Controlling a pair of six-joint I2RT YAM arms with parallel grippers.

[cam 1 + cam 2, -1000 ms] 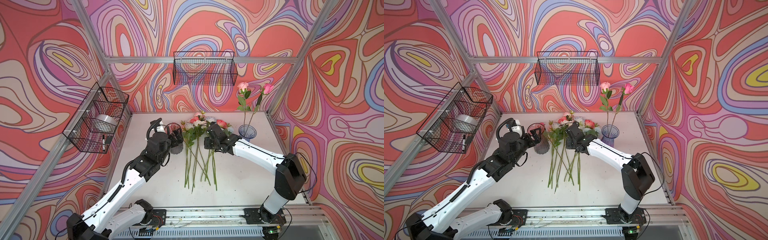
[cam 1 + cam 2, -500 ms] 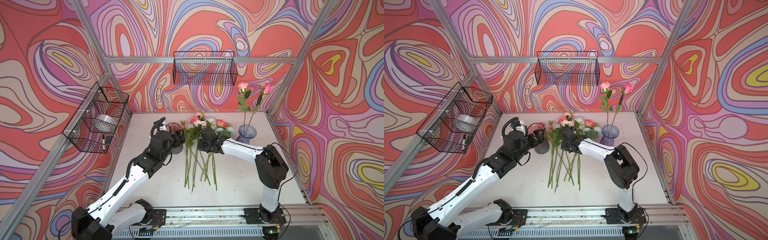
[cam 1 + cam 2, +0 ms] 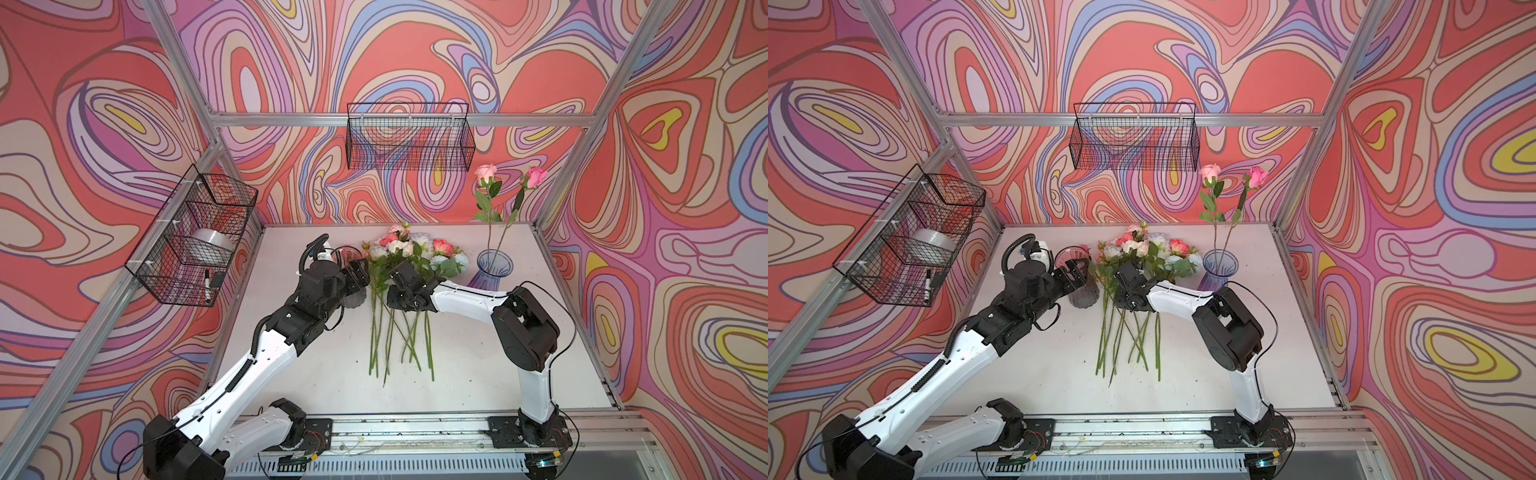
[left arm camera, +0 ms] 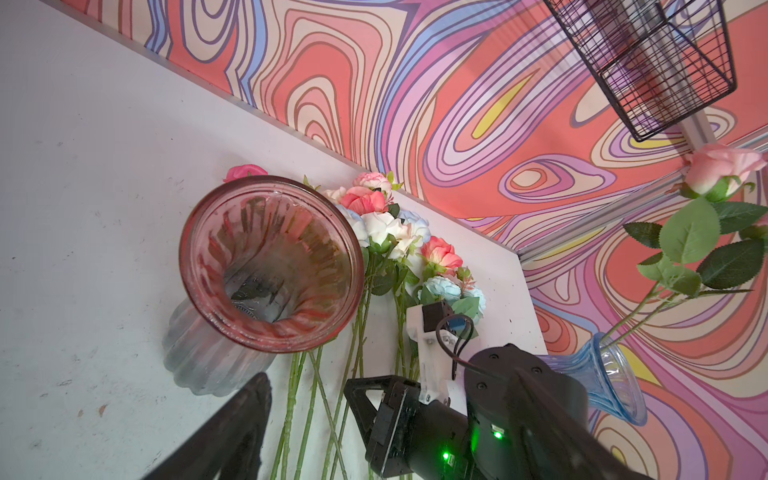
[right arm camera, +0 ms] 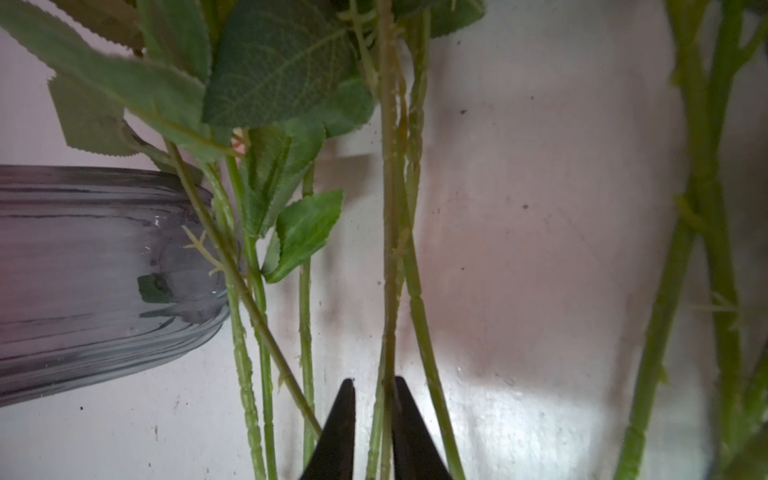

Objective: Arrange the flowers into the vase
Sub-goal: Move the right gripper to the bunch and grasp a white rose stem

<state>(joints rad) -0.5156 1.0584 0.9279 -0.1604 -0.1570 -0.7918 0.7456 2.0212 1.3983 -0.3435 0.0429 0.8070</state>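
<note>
Nearest you, the rail (image 3: 415, 432) carries both arm bases along the front edge of the white table (image 3: 478, 353). Just past it, the cut ends of the flowers (image 3: 397, 247) point your way: the bunch lies flat in the middle of the table, stems fanned and crossing, with the coral, cream and pale blue blooms at the far end.

Your right gripper (image 5: 374, 388) is down low over the stems. In the right wrist view its two black fingertips are drawn nearly together with stems between them but not yet pinched, while the other stems lie loose on either side.

Your left gripper (image 3: 1077, 272) sits to the left of the bunch with its fingers spread wide, right at the neck of the pink-rimmed vase (image 4: 199, 357). You can't tell from these views whether the fingers touch the glass. That vase stands upright just beside the leftmost stems, and its grey ribbed body shows close to them in the right wrist view.

Further back on the right, the blue vase (image 3: 486, 280) stands upright near the bunch's blooms. It holds two pink roses (image 3: 485, 171), whose stems lean apart as they rise.

On the left wall, a wire basket (image 3: 195, 237) holds a silvery roll (image 3: 210, 247) and a marker (image 3: 206, 284). A second basket (image 3: 409, 141) hangs on the back wall
</note>
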